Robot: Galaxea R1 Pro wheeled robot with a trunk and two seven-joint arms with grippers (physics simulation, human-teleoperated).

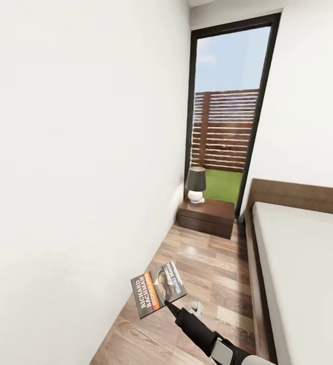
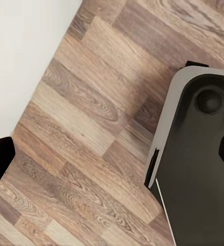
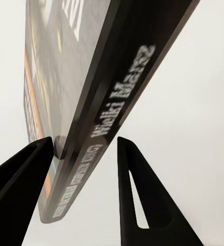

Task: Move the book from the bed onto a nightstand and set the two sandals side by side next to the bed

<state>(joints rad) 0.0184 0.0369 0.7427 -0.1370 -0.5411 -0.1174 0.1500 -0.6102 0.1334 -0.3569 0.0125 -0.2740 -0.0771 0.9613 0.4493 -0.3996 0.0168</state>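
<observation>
Book [image 1: 158,296] pinched in right pincer [image 1: 169,304], held tilted above floor [image 1: 207,268] between wall [image 1: 75,177] and bed [image 1: 298,263]. Left pincer state: open, empty. Farther off, nightstand [image 1: 207,217] with lamp [image 1: 196,185], beside window [image 1: 227,116].

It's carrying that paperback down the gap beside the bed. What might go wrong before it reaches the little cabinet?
The right tool seems to pinch the book only near one edge, so it might twist or slip to the wood floor. The passage between the white wall and the bed is narrow, so the arm could brush either. On the nightstand, the lamp leaves limited room and could get knocked.
</observation>
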